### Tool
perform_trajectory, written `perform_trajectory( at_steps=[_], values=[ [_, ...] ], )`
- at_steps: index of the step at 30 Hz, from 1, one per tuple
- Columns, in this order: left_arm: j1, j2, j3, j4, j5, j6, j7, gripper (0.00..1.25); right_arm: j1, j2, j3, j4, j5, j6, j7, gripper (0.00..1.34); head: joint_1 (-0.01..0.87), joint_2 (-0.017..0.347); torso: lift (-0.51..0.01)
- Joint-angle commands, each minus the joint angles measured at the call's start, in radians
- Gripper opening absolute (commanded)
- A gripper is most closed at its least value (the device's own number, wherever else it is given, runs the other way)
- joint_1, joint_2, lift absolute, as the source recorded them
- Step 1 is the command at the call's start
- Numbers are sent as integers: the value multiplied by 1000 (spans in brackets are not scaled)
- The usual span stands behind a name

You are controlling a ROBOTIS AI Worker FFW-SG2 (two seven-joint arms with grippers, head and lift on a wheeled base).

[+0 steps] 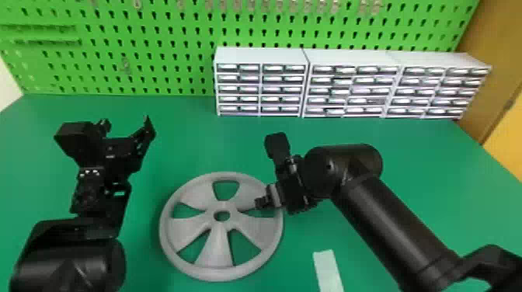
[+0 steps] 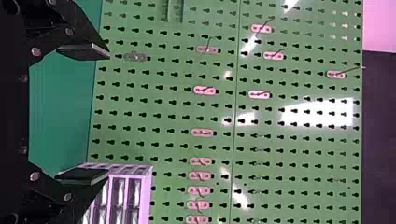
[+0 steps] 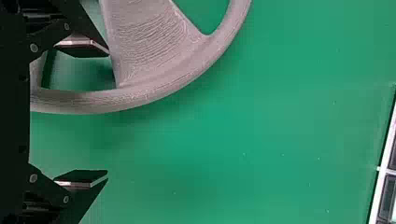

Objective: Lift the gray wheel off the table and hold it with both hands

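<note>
The gray wheel [image 1: 216, 240] lies flat on the green table, in the middle of the head view. My right gripper [image 1: 268, 171] stands open at the wheel's right side, one finger over the rim area and the other outside it. In the right wrist view the right gripper [image 3: 108, 114] has the wheel's rim [image 3: 154, 89] between and beyond its parted fingers. My left gripper [image 1: 126, 124] is open to the left of the wheel and farther back, apart from it. In the left wrist view the left gripper [image 2: 108, 114] has nothing between its fingers and faces the pegboard.
White drawer cabinets [image 1: 260, 56] line the table's back, before a green pegboard [image 1: 155, 50]. A pale strip [image 1: 328, 272] lies on the table [image 1: 439, 186] near the front, right of the wheel and close to my right arm.
</note>
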Motion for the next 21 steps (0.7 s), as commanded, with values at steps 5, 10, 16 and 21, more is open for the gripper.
perform_trajectory(
  at_steps=[5, 10, 16, 21],
  values=[
    [0, 0, 0, 0, 2, -1, 0, 879, 4, 0, 2, 10, 19, -6, 14, 942, 711, 15, -98],
    [0, 0, 0, -2, 2, -1, 0, 879, 10, -2, -1, 10, 31, -6, 35, 827, 711, 15, -98],
    [-1, 0, 0, -2, 2, -3, 0, 879, 15, 0, -4, 14, 31, -8, 46, 489, 711, 15, -98],
    [-1, 0, 0, -2, 2, -3, 1, 879, 12, 0, -12, 14, 31, 0, 46, 233, 711, 15, -98]
  ],
)
